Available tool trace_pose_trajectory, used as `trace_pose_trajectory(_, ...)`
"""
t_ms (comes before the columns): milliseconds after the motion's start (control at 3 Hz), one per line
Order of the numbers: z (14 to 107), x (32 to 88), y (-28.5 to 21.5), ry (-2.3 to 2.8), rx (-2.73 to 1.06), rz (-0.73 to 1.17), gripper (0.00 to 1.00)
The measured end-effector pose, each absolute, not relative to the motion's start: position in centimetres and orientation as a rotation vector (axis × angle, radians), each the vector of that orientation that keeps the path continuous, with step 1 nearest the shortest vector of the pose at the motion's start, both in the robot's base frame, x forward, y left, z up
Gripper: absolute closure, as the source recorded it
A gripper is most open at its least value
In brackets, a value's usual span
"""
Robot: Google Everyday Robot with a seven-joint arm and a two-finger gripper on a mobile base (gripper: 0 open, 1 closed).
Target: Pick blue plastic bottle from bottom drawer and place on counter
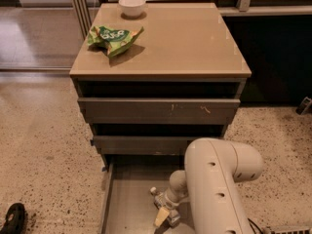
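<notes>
- Gripper (165, 214) is held in the drawer (127, 199), partly hidden by the arm (214, 189); its grip cannot be told.
- Bottle (154, 192) is seen just beside it.
- Bag (114, 35) and bowl (132, 6) are set on the counter (185, 43).

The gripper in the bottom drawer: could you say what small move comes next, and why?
Probably settle the gripper onto the blue plastic bottle, whose white cap shows beside it on the bottom drawer floor; no grasp is visible.
</notes>
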State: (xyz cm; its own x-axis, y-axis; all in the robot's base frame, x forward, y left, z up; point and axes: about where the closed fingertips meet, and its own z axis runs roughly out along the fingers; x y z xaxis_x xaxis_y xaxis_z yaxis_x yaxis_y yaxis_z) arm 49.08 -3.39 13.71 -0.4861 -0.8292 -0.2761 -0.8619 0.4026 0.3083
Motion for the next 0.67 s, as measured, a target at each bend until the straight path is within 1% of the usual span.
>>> trace_pose_trajectory(333, 12.85, 48.5, -3.17, 2.588, -1.56, 0.633, 0.0)
trace_pose_trajectory(667, 12.84, 48.49, -3.16, 2.588, -1.561, 0.633, 0.19)
